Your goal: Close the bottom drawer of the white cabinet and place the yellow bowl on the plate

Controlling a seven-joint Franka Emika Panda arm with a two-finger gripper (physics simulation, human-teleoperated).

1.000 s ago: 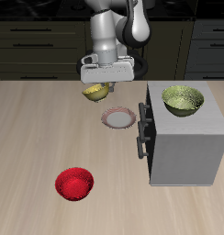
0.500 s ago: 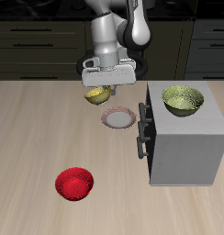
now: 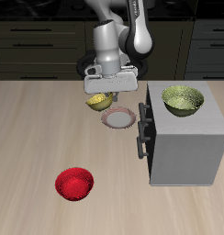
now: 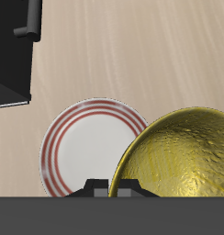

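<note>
My gripper [image 3: 103,95] is shut on the rim of the golden-yellow bowl [image 3: 99,101] and holds it in the air, just behind and beside the plate [image 3: 118,118]. In the wrist view the yellow bowl [image 4: 183,156] hangs close under the camera and overlaps the edge of the plate [image 4: 86,147], which has a pinkish-brown ringed rim and a pale centre. The white cabinet [image 3: 185,142] stands beside the plate, its dark bar handles [image 3: 141,131] facing it. The bottom drawer looks flush with the cabinet front. A corner of the cabinet [image 4: 13,46] shows in the wrist view.
A wider greenish-yellow bowl [image 3: 182,100] sits on the cabinet top. A red bowl [image 3: 74,184] lies on the table near the front edge. Dark kitchen cabinets line the back.
My gripper has carried the yellow bowl toward the plate. Nothing else moved.
</note>
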